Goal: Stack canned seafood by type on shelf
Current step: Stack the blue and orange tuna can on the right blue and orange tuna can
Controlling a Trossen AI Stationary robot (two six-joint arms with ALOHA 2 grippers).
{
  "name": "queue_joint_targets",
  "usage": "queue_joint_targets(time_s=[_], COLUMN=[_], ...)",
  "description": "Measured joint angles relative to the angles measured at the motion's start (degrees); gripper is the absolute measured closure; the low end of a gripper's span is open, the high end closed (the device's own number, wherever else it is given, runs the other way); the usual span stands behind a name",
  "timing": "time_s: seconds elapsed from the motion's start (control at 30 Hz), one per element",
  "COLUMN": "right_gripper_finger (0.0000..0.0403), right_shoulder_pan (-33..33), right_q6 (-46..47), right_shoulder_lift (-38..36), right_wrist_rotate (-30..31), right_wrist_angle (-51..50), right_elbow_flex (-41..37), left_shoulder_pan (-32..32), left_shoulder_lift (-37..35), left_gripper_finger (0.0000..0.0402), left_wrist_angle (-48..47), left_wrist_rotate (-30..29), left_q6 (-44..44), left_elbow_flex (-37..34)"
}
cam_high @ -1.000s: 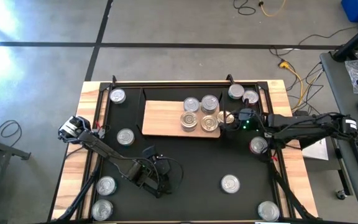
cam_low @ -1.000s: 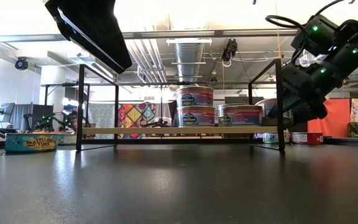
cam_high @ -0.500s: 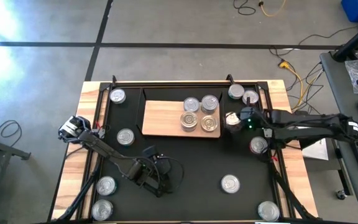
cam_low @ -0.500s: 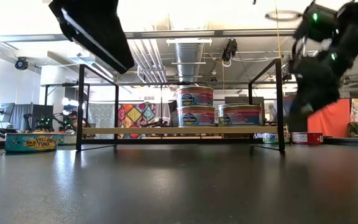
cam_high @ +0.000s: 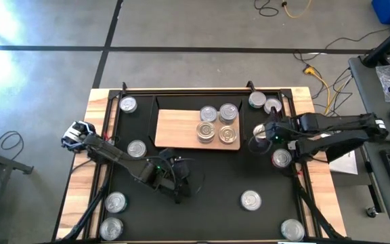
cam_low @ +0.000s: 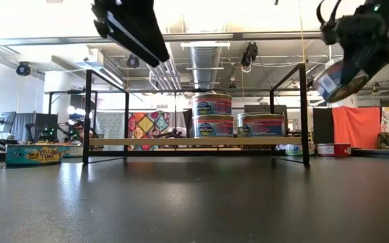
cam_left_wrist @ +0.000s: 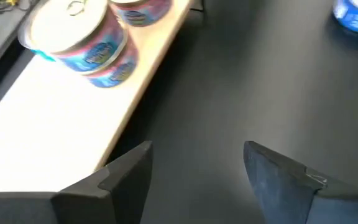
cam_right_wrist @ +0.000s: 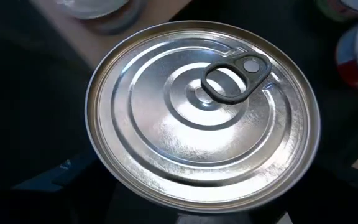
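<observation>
1. The right gripper [cam_high: 261, 130] hangs just right of the shelf [cam_high: 175, 129], its fingers spread wide around a silver-topped can [cam_high: 259, 131]. In the low view that can [cam_low: 333, 81] is up off the mat and tilted, above the level of the shelf board; lifting it that high would let it clear the black end frame on its way in.

2. In the right wrist view the held can's lid [cam_right_wrist: 202, 112] fills the picture, pull-tab up, so the grip is on the sides.

3. On the shelf, four can tops show from above at its right end. The low view shows a stack of two [cam_low: 212, 115] beside a single can [cam_low: 261, 125]; sorting by type is under way.

4. The left gripper [cam_high: 171, 177] hovers over the bare mat near the shelf's near edge. Its fingers [cam_left_wrist: 126, 177] are partly apart and hold nothing; it looks to be waiting.

5. Loose cans lie on the mat: far left [cam_high: 128, 104], left of the shelf [cam_high: 137, 149], near left [cam_high: 116, 201], near middle [cam_high: 250, 199], and far right [cam_high: 257, 99].

6. Against a second ago, the right gripper was low at the shelf's right end; now it is higher and farther right with the can. The left arm has moved toward the shelf.
</observation>
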Motion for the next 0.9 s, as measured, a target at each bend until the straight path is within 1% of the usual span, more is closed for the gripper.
queue_joint_targets(time_s=[0.17,0.33,0.47,0.6,0.73,0.8,0.9], right_gripper_finger=[0.0048,0.0048,0.0048,0.0048,0.0048,0.0048,0.0048], right_shoulder_pan=[7.92,16.87,24.12,27.88,27.49,26.34,23.78], right_q6=[5.68,11.94,17.17,17.98,13.18,10.71,6.81], right_shoulder_lift=[2.98,6.16,9.76,14.39,19.77,22.92,27.45], right_wrist_rotate=[-4.07,-10.38,-10.94,-6.55,-2.38,0.56,6.13], right_wrist_angle=[-3.69,-4.91,-2.24,8.29,22.96,25.81,23.99], right_elbow_flex=[4.59,9.8,14.05,17.04,18.01,19.13,22.32], left_shoulder_pan=[2.49,2.7,2.7,2.7,2.83,2.83,2.81], left_shoulder_lift=[-0.59,-3.24,-5.55,-6.87,-7.36,-7.36,-7.36], left_gripper_finger=[0.0167,0.0167,0.0167,0.0167,0.0167,0.0167,0.0167], left_wrist_angle=[0.32,5.14,7.55,7.65,8.05,8.05,8.19], left_wrist_rotate=[-0.61,-1.53,-2.94,-5.27,-7.37,-7.97,-8.11], left_q6=[0.63,0.72,0.59,1.37,3.6,4.58,4.8], left_elbow_flex=[-1.9,-6.02,-8.07,-7.63,-6.05,-5.23,-4.46])
